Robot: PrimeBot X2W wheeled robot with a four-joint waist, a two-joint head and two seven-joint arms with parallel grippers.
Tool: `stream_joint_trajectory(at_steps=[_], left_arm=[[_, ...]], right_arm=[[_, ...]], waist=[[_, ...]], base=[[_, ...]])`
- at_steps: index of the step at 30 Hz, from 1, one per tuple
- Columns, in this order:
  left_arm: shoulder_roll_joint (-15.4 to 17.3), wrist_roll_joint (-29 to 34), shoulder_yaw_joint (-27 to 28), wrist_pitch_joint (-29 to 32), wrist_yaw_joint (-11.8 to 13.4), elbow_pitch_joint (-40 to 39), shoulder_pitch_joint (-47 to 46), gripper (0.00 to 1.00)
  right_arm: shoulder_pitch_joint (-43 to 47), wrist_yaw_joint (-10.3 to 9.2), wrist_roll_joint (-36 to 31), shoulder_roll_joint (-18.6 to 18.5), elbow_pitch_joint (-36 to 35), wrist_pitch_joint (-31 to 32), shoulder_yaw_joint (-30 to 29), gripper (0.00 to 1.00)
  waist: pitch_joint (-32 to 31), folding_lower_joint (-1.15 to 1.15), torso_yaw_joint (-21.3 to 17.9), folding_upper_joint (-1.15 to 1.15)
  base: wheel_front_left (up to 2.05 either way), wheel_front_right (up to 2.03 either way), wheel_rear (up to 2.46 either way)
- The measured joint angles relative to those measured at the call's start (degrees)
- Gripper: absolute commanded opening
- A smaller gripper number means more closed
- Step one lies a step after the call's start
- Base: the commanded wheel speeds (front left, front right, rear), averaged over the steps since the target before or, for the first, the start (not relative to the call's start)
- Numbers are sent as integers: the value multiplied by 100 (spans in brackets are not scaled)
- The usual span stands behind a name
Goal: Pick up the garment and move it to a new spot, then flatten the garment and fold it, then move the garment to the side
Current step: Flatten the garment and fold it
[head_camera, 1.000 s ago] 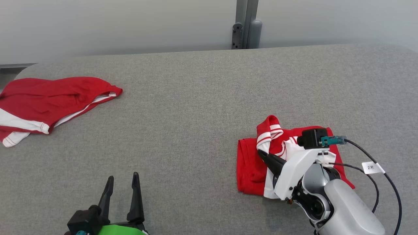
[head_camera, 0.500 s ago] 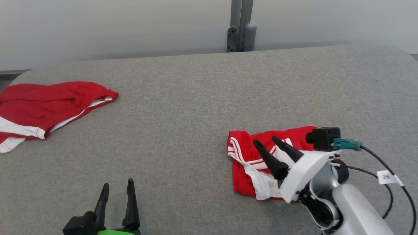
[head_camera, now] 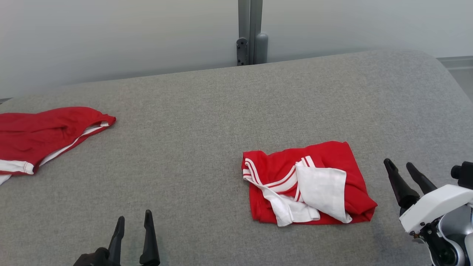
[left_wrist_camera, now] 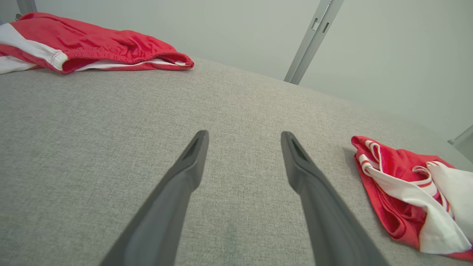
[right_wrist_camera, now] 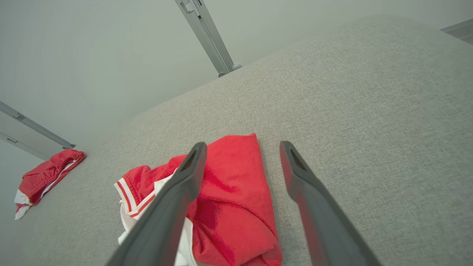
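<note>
Surface: table (head_camera: 207,122) spreading grey and cloth-covered under everything. Judging that the weave is going to grab cloth, so a sideways push risks rolling the stack rather than sliding it.

Far left: second garment (head_camera: 44,133) lying crumpled at the table edge, well apart from the work. If "the side" is being read as left, the two reds could be ending up mixed, or the wrong one getting picked.

Right of centre: garment (head_camera: 306,181) sitting folded into a rough square, red underneath. Fold is looking uneven, with the right corner bulging. Moving it aside is probably the step remaining. Likeliest failure is a pinch catching the top layer alone, so the fold is opening during the lift.

Low right: right gripper (head_camera: 398,163) hovering just beside the garment, apart from it, jaws standing wide, carrying nothing. Coming in from this side, a finger could be snagging that bulged corner and tipping it over.

Near left: left gripper (head_camera: 134,216) sitting low, jaws wide too, empty, well apart from both garments. A one-arm lift would be leaving the far half sagging.

On top: white flap (head_camera: 325,188) lying loose; striped trim (head_camera: 266,177) trailing at the left edge, easiest for a fingertip to be catching.
</note>
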Motion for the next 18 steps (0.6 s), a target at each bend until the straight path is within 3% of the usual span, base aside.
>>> stream_joint_trajectory(at_steps=[8,9,10,11,12,13,18], left_arm=[[0,-2,-52,0,14,19,-75,100],[0,1,-52,0,14,20,-88,100],[0,15,-44,0,14,19,-99,100],[0,19,-35,0,14,21,-109,100],[0,33,-32,0,13,27,-115,100],[0,34,-29,0,13,33,-117,100],[1,40,-43,0,11,35,-205,100]], right_arm=[[-233,0,-68,-143,757,-226,439,100],[-311,0,-68,-171,798,-261,550,96],[-391,0,-68,-198,838,-294,653,79],[-465,0,-68,-232,877,-327,760,47],[-549,0,-68,-278,927,-356,899,32],[-619,0,-68,-304,977,-390,989,0],[-938,0,-101,-455,1369,-512,1405,0]], waist=[[117,0,-3,0],[131,0,1,0],[145,0,5,0],[159,0,9,0],[171,0,15,0],[177,0,22,0],[254,0,64,0]], base=[[0,0,0],[0,0,0],[0,0,0],[0,0,0],[0,0,0],[0,0,0],[0,0,0]])
